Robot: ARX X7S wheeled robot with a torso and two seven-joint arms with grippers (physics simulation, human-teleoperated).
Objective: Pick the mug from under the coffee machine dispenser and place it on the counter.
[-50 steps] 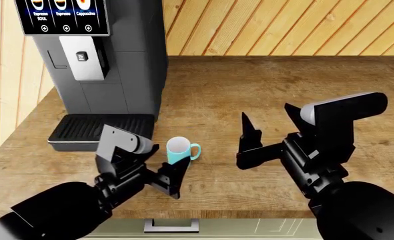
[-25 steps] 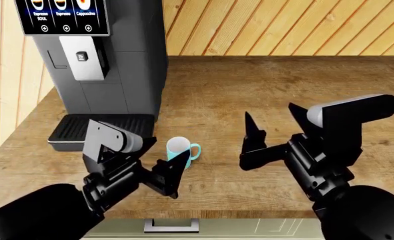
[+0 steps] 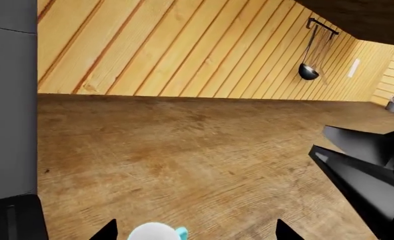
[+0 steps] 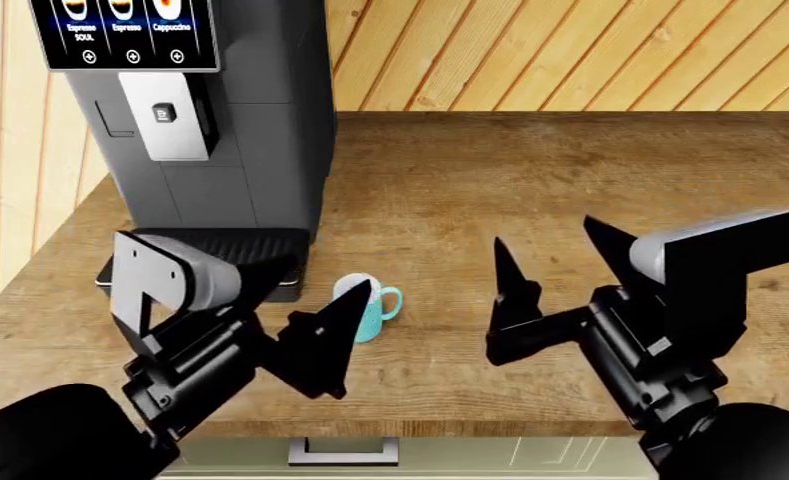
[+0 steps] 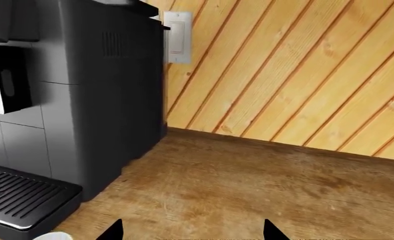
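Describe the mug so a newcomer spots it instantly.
Start at the tall dark coffee machine at the back left of the wooden counter. In front of its black slotted drip tray, just to the right, stands the mug. It is the only small turquoise thing there, white inside, loop handle pointing right.

Left gripper (image 4: 330, 335) fingers spread; right gripper (image 4: 554, 270) fingers spread.

Even, bright, flat rendered light fills all views, sharp throughout, with only faint soft shadow beside the coffee machine (image 4: 201, 130).
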